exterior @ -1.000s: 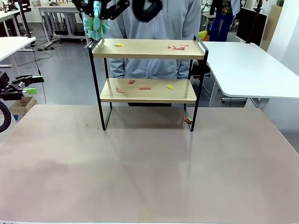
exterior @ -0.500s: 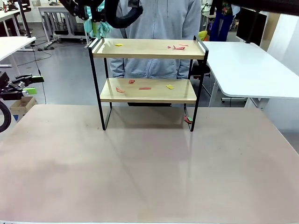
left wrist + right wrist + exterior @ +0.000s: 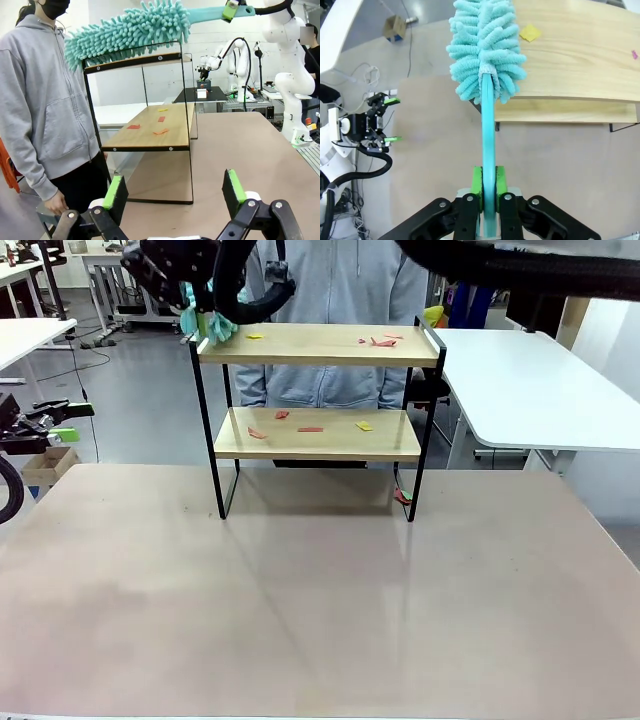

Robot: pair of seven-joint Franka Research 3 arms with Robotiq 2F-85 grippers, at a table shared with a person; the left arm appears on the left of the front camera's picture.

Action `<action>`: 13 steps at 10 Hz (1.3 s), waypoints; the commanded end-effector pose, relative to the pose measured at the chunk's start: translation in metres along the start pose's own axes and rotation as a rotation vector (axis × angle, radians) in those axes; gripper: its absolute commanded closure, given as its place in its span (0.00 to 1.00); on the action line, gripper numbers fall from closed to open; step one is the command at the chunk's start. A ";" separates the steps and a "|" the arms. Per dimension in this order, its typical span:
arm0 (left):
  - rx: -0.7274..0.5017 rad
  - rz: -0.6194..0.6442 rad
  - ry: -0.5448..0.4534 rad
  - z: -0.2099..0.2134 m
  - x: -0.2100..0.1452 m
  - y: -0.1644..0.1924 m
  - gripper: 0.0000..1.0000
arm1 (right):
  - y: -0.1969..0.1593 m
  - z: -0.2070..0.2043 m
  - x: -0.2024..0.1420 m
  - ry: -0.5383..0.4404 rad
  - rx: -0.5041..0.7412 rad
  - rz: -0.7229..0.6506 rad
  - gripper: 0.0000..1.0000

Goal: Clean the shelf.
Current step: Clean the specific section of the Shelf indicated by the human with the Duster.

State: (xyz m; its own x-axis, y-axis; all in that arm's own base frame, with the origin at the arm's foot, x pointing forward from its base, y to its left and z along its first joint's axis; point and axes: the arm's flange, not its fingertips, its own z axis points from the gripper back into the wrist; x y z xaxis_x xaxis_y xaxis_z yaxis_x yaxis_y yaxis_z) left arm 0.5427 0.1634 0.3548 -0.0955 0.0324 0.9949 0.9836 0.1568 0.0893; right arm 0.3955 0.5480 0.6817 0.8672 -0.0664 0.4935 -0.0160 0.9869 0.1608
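The shelf [image 3: 318, 345] stands at the table's far side, with red and yellow paper scraps [image 3: 382, 341] on both wooden boards. My right gripper [image 3: 488, 186] is shut on the handle of a teal fluffy duster [image 3: 485, 50]. The duster head rests at the left end of the top board [image 3: 570, 65], near a yellow scrap [image 3: 530, 33]. In the front view the right gripper [image 3: 185, 280] hangs above the shelf's left corner, with the duster [image 3: 207, 325] below it. My left gripper [image 3: 174, 192] is open with nothing in it, well off to the shelf's left [image 3: 72, 422].
A person in a grey hoodie [image 3: 340, 300] stands right behind the shelf. One red scrap [image 3: 402, 497] lies on the table by the shelf's right front leg. A white table [image 3: 530, 390] stands at the right. The beige table [image 3: 320, 610] stretches wide in front.
The right arm has swung the duster down and brought its head onto the left end of the top board. The left arm has stayed put.
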 end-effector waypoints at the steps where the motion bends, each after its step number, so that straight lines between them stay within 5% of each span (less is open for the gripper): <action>1: 0.001 -0.014 0.004 0.000 0.003 -0.002 0.00 | 0.001 -0.005 0.003 0.044 -0.010 -0.046 0.87; 3: 0.001 -0.014 0.004 0.000 0.003 -0.002 0.00 | -0.003 -0.003 0.000 0.097 0.027 -0.002 0.87; 9: 0.001 -0.014 0.004 0.000 0.003 -0.002 0.00 | -0.001 -0.016 -0.001 0.044 -0.009 -0.009 0.87; 13: 0.001 -0.014 0.004 0.000 0.003 -0.002 0.00 | -0.081 -0.011 -0.003 0.095 0.023 -0.099 0.87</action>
State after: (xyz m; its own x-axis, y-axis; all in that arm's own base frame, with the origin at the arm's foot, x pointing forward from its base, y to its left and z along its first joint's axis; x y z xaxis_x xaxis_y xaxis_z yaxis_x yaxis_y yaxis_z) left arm 0.5427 0.1635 0.3548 -0.0954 0.0324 0.9949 0.9836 0.1569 0.0892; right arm 0.4182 0.5058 0.6759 0.9046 -0.1409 0.4022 0.0641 0.9780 0.1986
